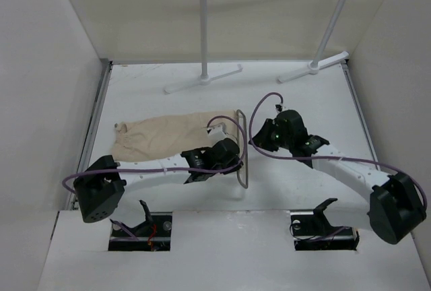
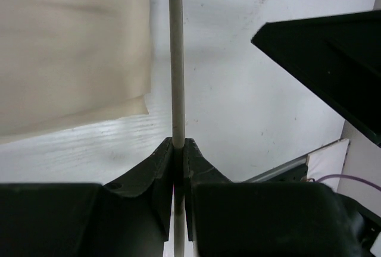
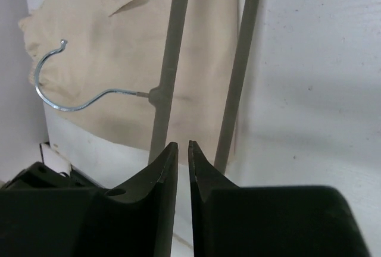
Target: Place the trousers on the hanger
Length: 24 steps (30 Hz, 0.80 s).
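Left of centre on the table (image 1: 303, 95), the trousers (image 1: 161, 137) lie flat and roughly folded lengthwise, their right-hand end reaching the hanger (image 2: 176, 60). The hanger sits just right of the cloth with its long side running from near to far. In the right wrist view two of its grey bars cross over the beige fabric and its bright metal hook (image 3: 59, 93) curls out above the cloth. Whether any fabric is threaded between the bars cannot be told. The left gripper (image 2: 177, 150) is clenched on one thin bar of the hanger, the rod pinched squarely between its fingertips. The right gripper (image 3: 183, 150) hovers just beside the hanger on the side away from the trousers, its jaws drawn almost together with only a slit between them and nothing held. A white garment rack (image 1: 204, 28) stands at the far edge, well apart from the work. The step in hand is judged to be steadying the hanger so that cloth can be fed over its lower bar; the trousers are not yet draped. The next move probably calls for the right gripper to spread its jaws, take the nearest trouser end and draw it through the frame while the left holds firm. Thin wire could twist in a single pinch, and limp cloth may bunch against the bar.
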Available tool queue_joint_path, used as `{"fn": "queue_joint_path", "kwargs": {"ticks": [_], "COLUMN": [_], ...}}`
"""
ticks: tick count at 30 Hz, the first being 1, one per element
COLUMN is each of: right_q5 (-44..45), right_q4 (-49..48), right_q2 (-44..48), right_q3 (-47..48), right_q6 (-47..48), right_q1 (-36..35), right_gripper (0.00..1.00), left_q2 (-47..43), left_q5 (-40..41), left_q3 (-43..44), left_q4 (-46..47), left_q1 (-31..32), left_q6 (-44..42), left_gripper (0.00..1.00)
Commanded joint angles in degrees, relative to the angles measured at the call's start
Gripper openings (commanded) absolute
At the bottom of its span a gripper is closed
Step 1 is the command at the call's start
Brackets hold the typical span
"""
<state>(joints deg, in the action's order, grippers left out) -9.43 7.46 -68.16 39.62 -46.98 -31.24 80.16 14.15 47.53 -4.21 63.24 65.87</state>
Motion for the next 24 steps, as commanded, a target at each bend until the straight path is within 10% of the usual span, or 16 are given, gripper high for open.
{"fn": "queue_joint_path", "kwargs": {"ticks": [1,24], "right_q5": [-0.41,-1.99], "right_q4": [-1.65,-12.12], "right_q2": [-5.38,-29.04], "right_q3": [3.62,10.84], "right_q6": [2.86,2.42], "right_q1": [-0.79,0.35], "right_gripper": [0.2,0.47], "left_q2": [2.36,12.48], "left_q5": [3.77,8.88], "left_q3": [-0.51,-1.03], "left_q4": [6.23,11.5], "left_q1": [0.96,2.19], "left_q6": [1.54,4.36], "left_gripper": [0.0,0.0]}}
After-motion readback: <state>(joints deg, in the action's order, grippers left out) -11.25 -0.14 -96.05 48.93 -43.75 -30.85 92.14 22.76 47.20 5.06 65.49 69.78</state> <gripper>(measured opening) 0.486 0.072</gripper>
